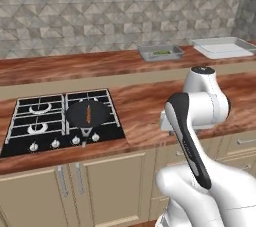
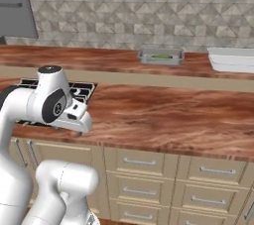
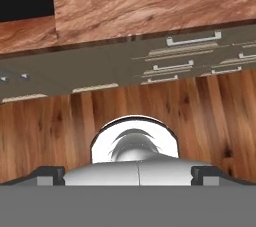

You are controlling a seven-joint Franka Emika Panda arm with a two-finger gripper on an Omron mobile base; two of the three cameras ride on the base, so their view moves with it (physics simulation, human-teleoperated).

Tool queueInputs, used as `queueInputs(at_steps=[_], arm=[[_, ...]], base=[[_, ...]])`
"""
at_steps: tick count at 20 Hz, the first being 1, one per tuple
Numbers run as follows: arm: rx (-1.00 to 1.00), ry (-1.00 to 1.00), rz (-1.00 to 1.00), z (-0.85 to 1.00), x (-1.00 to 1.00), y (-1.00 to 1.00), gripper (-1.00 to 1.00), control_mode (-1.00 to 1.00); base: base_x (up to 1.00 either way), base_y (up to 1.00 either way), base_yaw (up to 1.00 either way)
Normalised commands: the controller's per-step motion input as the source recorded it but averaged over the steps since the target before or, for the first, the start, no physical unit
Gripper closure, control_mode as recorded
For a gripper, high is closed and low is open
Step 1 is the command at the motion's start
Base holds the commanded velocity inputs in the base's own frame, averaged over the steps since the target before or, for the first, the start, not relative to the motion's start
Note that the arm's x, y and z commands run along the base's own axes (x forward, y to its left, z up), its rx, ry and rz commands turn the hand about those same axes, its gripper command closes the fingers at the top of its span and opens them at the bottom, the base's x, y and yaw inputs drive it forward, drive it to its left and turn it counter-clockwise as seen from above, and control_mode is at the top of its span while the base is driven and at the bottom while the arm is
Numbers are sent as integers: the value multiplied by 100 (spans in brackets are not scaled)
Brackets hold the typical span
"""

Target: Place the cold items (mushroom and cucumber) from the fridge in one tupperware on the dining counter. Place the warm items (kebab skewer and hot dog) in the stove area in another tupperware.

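Dark-brown kebab skewer [image 1: 88, 114], thin and short, lay in a black pan [image 1: 88, 113], pointing toward the wall. Gripper [image 3: 128, 173] jaws stood released, empty.

A stone-tiled wall [image 1: 100, 11] in mottled grey, laid in a triangular pattern, ran behind the whole scene. Below it stood a raised ledge [image 1: 75, 66] of reddish-brown wood with a beige face, and in front of that a lower desk [image 2: 168, 115] with the same glossy wood top. A black gas hob [image 1: 30, 121] with white knobs along its front edge was set into the desk. Beige cabinet doors [image 1: 105, 191] with slim metal handles stood under the hob, and beige drawers [image 2: 208, 174] with bar handles sat further along. The floor [image 3: 60, 126] was warm brown wood planks. Light was even and soft, with faint sheen on the wood.
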Motion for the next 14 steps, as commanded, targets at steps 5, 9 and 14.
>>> queueInputs(at_steps=[5, 9, 14], arm=[[0, 0, 0, 0, 0, 0, -100, 100], [0, 0, 0, 0, 0, 0, -100, 100], [0, 0, 0, 0, 0, 0, -100, 100]], base=[[2, 59, 0], [0, 54, 0], [2, 64, 0]])
